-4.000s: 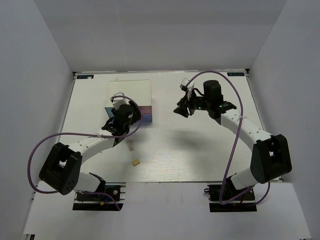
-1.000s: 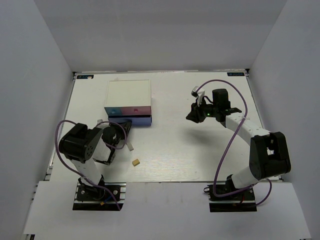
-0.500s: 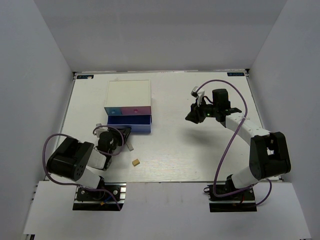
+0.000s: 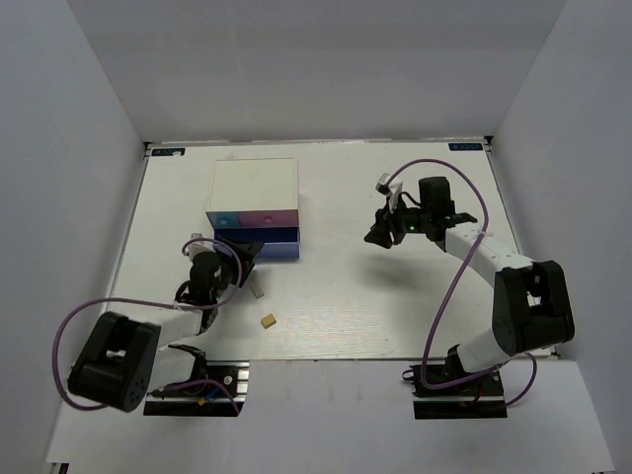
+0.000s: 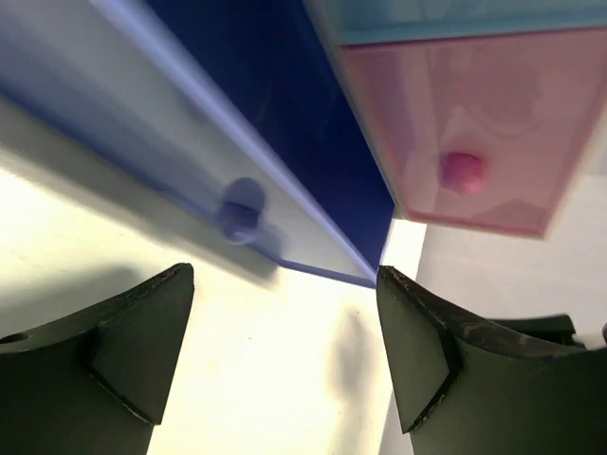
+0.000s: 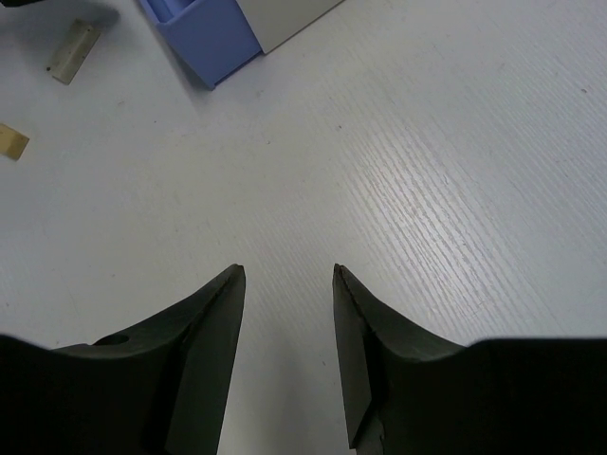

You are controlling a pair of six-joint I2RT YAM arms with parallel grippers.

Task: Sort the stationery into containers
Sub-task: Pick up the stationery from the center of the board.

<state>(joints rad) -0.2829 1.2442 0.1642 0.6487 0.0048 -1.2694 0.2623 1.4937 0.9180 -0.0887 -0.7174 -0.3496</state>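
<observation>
**Item: blue drawer (image 4: 259,247), drawer box (image 4: 255,183).** Lowest drawer, standing pulled out toward the arms. Its knob (image 5: 239,220) faces the left wrist camera. The pink drawer (image 5: 474,142) above it is shut.

**Item: left gripper (image 5: 285,341).** Low, just in front of the blue drawer front. Fingers (image 5: 142,341) wide apart with nothing between them. The knob lies just ahead of the gap, apart from both pads.

**Item: right gripper (image 6: 285,318).** Over bare table (image 4: 375,296), well apart from the box. Fingers (image 6: 223,313) moderately apart and empty.

**Item: stationery.** A pale eraser (image 4: 256,289) lies on the table just in front of the open drawer, near the left gripper. A tan eraser (image 4: 267,320) lies a little nearer the arm bases. No highlighter shows in any view.

**Step in hand (judged):** the drawer is open and ready, and loading has not begun.

**Handling notes:**
- Draw the left gripper straight back and up, so that no finger catches the knob and nudges the drawer shut.
- Come down on the eraser from above, with the pads across its narrow sides. It is small and flat, so close low, near the table.
- Release only when well inside the drawer walls.
</observation>
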